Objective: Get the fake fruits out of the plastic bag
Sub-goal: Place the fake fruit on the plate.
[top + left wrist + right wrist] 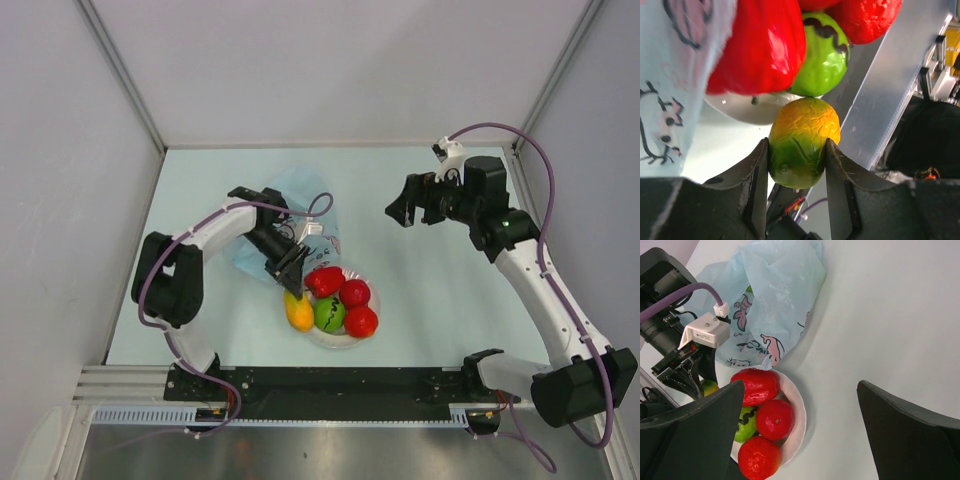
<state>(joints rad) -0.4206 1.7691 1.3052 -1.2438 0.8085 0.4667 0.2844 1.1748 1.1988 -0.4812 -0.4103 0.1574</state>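
Yellow-green fruit [804, 137] clamped in left gripper [797, 165], just beside plate [799, 412]. Plate holds long red fruit [756, 386], green fruit [746, 422], two round red fruits [775, 419]. Plastic bag [775, 295] lies crumpled just behind plate. Right gripper [403, 212] spread wide, well apart.

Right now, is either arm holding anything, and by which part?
The left jaws pinch the yellow-green fruit across its green end, one on each side. The right jaws stand open, empty.
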